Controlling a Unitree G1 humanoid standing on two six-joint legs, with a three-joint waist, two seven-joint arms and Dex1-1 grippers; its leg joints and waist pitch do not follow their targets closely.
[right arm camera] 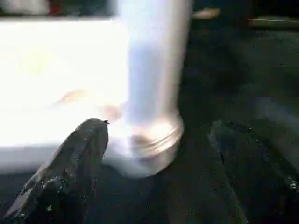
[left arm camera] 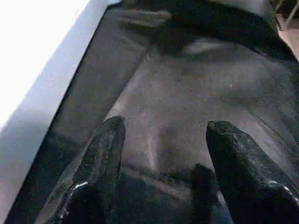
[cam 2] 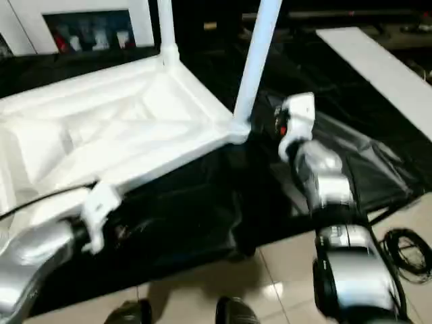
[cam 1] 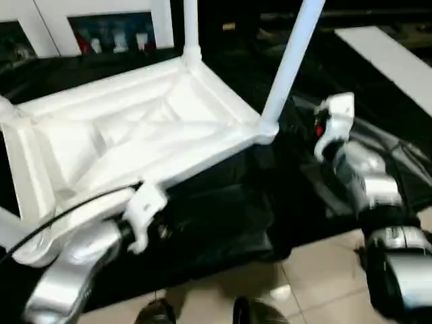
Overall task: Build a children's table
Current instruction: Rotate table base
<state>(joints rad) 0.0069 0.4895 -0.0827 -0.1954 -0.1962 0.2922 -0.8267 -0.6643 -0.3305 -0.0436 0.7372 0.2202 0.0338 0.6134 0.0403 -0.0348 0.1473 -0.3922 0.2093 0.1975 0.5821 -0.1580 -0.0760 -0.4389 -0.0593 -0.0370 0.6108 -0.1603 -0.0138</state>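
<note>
The children's table lies upside down on a black cloth, its ribbed white underside (cam 1: 135,135) facing up. One white leg (cam 1: 290,61) stands upright in the near right corner socket, and another leg (cam 1: 191,27) stands in the far corner. My right gripper (right arm camera: 159,123) is open, with the screwed-in base of the near right leg (right arm camera: 149,140) just ahead of its fingers (right arm camera: 88,140); nothing is gripped. My left gripper (left arm camera: 166,126) is open and empty over the black cloth, beside the top's front edge (left arm camera: 37,93). The left wrist (cam 1: 145,209) hangs at that edge.
The black cloth (cam 1: 223,216) covers a low surface that ends at a tiled floor (cam 1: 317,283). A white glass-door cabinet (cam 1: 108,30) stands behind. A white board (cam 1: 395,61) lies at the back right. A black cable coil (cam 2: 408,250) lies on the floor at the right.
</note>
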